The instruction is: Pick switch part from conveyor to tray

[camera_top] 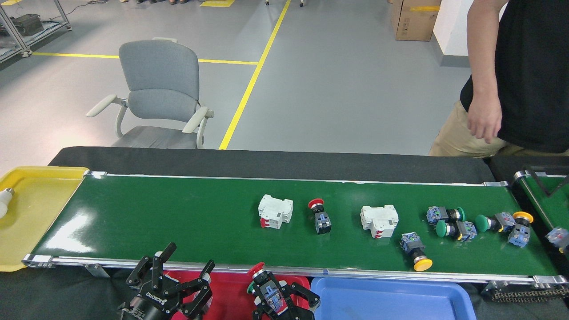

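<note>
The conveyor [178,222] carries several switch parts: a red-capped one [319,215], green-capped ones [446,215] [454,229] [491,221] and yellow-capped ones [415,253] [520,226]. Two white breakers [275,211] [378,219] lie among them. My right gripper [272,294] sits at the bottom edge, opening to let go of a red-capped switch part [262,278], held over the red tray [226,284] just off the belt's near rail. To its left my left gripper [178,272] stands open and holds nothing.
A blue tray [391,298] lies right of the red one. A yellow tray [31,209] with a white bulb [3,201] sits at the belt's left end. A second belt [540,200] joins at right. A person [524,75] stands behind it; a grey chair [160,93] stands beyond.
</note>
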